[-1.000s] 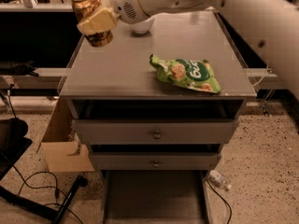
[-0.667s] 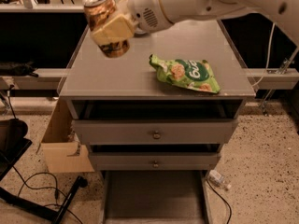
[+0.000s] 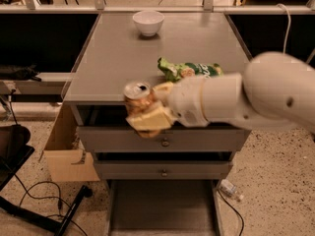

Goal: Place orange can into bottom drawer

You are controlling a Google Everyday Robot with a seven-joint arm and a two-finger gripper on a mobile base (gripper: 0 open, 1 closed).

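The gripper [image 3: 153, 107] is clamped around the orange can [image 3: 137, 96], holding it top-up just off the cabinet's [image 3: 123, 53] front edge, seemingly so it clears the two knobbed upper drawers [image 3: 197, 140] before descending to the open bottom drawer [image 3: 162, 208] below.

Blurred jaws before top drawer [image 3: 206, 140], orange can [image 3: 137, 93] top behind them.
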